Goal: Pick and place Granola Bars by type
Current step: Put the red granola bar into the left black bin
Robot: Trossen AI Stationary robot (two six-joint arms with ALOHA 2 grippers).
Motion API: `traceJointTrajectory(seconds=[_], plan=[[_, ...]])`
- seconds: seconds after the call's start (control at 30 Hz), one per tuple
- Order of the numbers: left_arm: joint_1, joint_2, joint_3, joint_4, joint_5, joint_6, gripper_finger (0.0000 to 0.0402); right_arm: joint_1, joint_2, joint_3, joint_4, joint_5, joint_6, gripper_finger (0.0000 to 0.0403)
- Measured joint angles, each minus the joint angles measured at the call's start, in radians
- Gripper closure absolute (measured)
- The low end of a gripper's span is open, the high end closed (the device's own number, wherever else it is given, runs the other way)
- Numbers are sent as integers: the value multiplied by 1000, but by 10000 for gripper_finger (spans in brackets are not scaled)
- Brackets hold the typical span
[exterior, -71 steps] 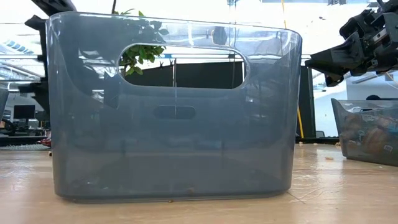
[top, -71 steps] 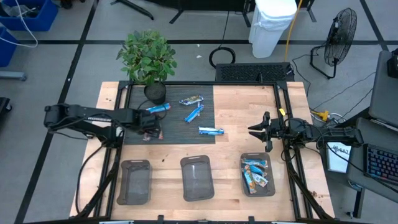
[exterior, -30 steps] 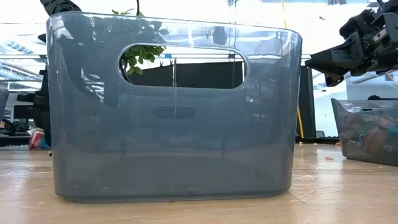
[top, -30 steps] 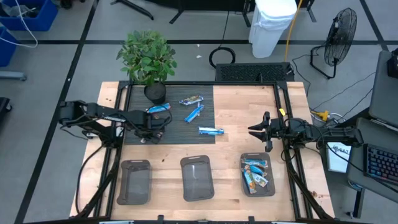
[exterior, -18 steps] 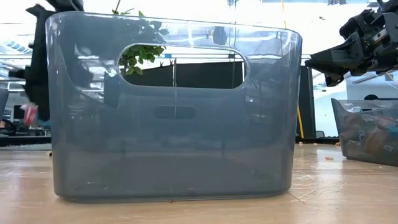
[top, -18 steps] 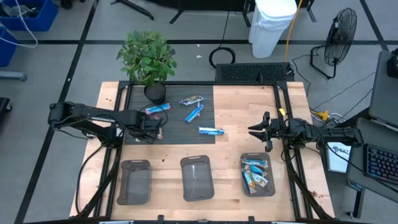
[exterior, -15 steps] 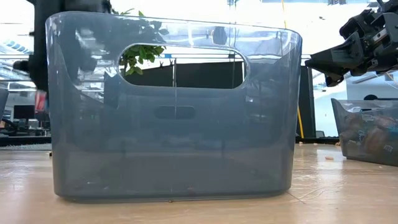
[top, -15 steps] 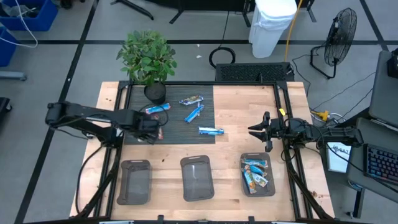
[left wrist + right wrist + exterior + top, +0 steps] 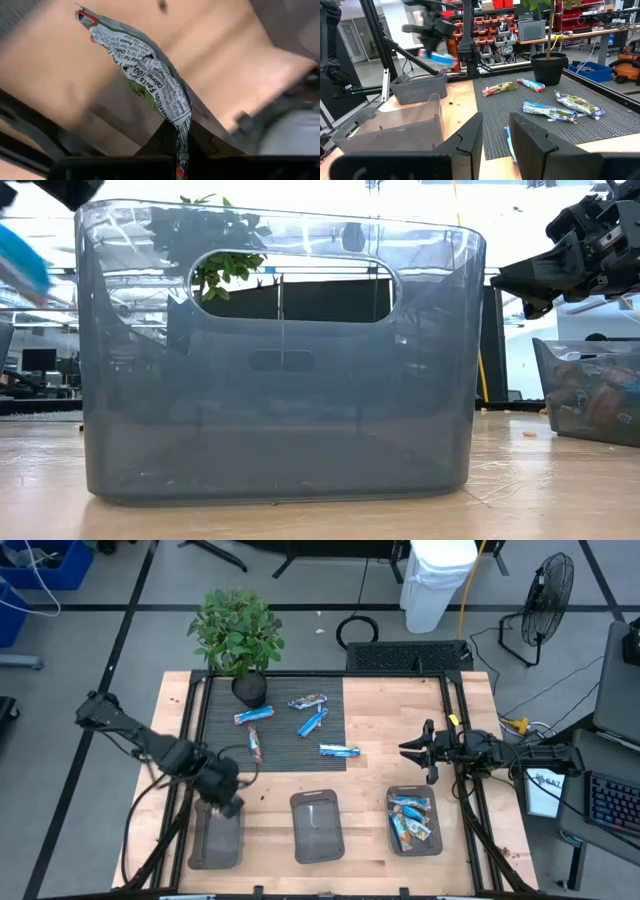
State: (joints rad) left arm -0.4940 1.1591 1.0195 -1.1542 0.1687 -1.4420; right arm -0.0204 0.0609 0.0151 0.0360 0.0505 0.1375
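My left gripper hangs over the far end of the left clear bin, shut on a granola bar. The bar's printed silver back shows in the left wrist view, and a blue-and-red face in the right wrist view. Several more bars lie flat on the black mat, one reddish, the others blue. The right bin holds several bars. My right gripper waits open at the table's right, level, touching nothing. My left gripper pinches one sealed end of the bar between its two fingers, which slant steeply down. The rest of the wrapper reaches out beyond the fingertips. The bar is lifted clear of mat and table, above the left bin.
A middle clear bin stands between the other two on the near side and fills the low view. A potted plant stands at the mat's far left corner. Black frame rails run along both table sides.
My left gripper has risen off the black mat with the bar and swung toward the table's near edge, to above the left bin. Its wrist has turned on the way. The bar has been lifted clear of the mat.
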Motion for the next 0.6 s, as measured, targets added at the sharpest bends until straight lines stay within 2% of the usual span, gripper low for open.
traceJointTrajectory(seconds=[0.13,0.33,0.43,0.6], plan=[[-177,4,18,90,-27,-283,390,0,0,0,0,0,0,316],[-376,67,20,145,-63,-647,390,0,0,0,0,0,0,316],[-432,112,20,179,-54,-755,390,0,0,0,1,0,0,316],[-458,176,20,195,-56,-828,385,0,0,0,1,0,0,316]])
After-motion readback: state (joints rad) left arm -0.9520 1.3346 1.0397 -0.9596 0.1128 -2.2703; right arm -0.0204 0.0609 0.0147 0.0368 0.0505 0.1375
